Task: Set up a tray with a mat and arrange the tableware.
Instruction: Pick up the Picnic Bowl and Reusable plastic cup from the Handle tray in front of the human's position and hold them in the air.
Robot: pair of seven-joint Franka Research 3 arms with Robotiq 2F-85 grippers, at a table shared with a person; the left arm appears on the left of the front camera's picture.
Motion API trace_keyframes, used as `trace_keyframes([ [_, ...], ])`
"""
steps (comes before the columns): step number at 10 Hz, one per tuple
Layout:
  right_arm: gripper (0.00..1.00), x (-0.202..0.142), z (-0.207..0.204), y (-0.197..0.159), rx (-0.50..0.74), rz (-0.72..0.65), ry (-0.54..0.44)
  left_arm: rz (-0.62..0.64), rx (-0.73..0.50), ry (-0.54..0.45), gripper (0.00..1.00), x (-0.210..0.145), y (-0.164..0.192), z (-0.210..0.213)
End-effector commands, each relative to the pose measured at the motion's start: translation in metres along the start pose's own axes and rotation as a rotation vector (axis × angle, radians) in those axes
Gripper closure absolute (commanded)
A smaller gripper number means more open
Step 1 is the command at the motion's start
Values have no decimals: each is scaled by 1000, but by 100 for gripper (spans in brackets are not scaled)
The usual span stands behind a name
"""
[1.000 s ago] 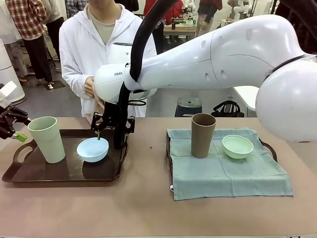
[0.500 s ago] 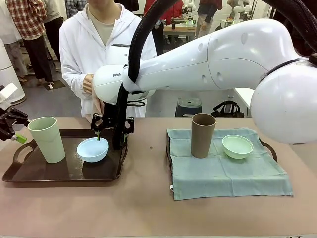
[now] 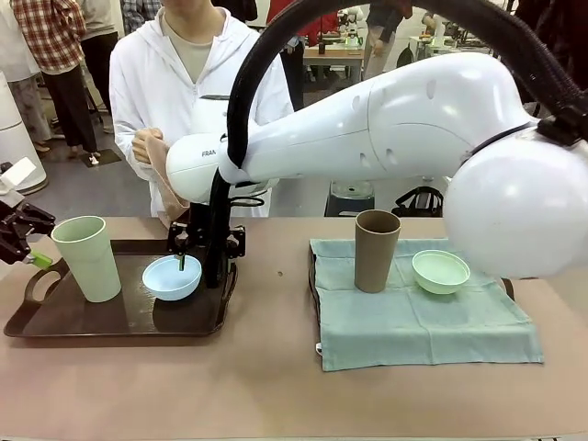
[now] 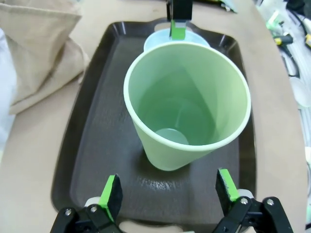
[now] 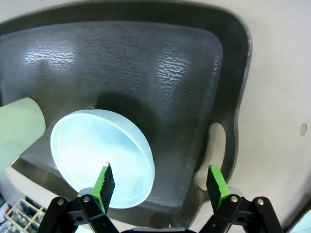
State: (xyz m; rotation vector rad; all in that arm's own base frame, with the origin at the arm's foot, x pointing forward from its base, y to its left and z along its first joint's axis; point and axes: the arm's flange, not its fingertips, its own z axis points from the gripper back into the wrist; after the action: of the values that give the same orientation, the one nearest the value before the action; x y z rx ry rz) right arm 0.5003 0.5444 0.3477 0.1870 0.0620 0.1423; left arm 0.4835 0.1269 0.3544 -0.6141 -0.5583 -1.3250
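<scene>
From the front, the right gripper (image 3: 196,261) hangs spread over the light blue bowl (image 3: 172,277) on the dark tray (image 3: 55,322). In the left wrist view, the left gripper (image 4: 167,184) gapes wide, with the pale green tumbler (image 4: 187,102) upright just beyond its fingertips. In the right wrist view, one finger is above the bowl and the other is past its rim.

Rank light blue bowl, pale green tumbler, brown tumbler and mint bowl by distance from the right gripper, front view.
From the right gripper:
1. light blue bowl, just below it on the dark tray
2. pale green tumbler, tray's left end
3. brown tumbler, on the mat
4. mint bowl, farther right
</scene>
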Motion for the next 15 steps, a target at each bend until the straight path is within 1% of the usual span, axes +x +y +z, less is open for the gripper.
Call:
trace_keyframes([
  [1, 2, 8, -1, 15, -37, -23, -8, 5, -23, -44, 0, -6, 2, -3],
  [6, 2, 10, -6, 20, -60, -25, -3, -11, -57, -106, 0, -9, 1, -28],
  [12, 2, 13, -9, 20, -53, -25, 6, -17, -114, -131, 0, -9, -1, -54],
  [14, 2, 14, -9, 21, -46, -21, 10, -43, -125, -152, 0, -7, -1, -60],
  [15, 2, 15, -10, 21, -47, -18, 12, -77, -123, -162, 0, -7, -1, -63],
])
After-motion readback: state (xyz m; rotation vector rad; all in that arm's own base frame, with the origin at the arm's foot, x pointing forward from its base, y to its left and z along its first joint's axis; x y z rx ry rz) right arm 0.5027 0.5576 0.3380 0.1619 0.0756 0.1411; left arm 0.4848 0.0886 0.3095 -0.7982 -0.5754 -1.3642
